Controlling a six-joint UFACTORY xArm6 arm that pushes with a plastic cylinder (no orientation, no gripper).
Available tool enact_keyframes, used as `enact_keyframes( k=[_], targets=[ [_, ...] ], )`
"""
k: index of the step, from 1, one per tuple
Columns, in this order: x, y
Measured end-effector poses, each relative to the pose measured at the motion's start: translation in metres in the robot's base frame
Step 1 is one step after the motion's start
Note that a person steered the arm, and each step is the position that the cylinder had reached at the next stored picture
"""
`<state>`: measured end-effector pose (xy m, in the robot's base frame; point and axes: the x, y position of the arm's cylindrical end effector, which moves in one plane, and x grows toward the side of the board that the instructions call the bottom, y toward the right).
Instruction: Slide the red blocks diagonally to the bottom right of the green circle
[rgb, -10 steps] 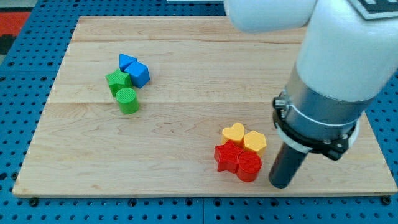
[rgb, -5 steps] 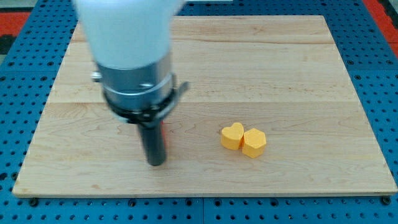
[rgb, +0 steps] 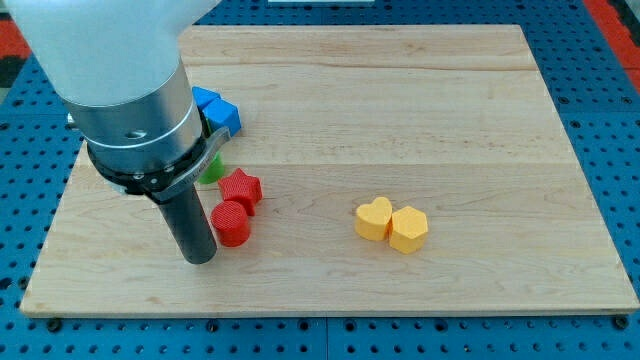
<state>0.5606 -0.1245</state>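
A red star block (rgb: 241, 187) and a red cylinder block (rgb: 231, 223) lie together left of the board's middle. My tip (rgb: 199, 257) rests on the board just left of and below the red cylinder, close to touching it. A sliver of a green block (rgb: 212, 168) shows up-left of the red star; the arm hides the rest of it and any other green block. Two blue blocks (rgb: 217, 110) sit above, partly hidden by the arm.
A yellow heart block (rgb: 375, 218) and a yellow hexagon block (rgb: 409, 229) touch each other right of the middle. The wooden board (rgb: 420, 100) lies on a blue pegboard. The arm's body covers the upper left.
The red blocks have gone from beside the yellow pair at the lower right to the left-centre, near the green and blue blocks. The arm swept left with them.
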Motion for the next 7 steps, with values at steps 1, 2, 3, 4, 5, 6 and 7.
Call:
enact_keyframes(
  k=[1,2,3,4,5,6,7],
  targets=[
    [0.000,0.000],
    [-0.001,0.003],
    [-0.008,0.010],
    [-0.022,0.021],
    [-0.035,0.021],
    [-0.040,0.021],
    [-0.058,-0.024]
  ],
)
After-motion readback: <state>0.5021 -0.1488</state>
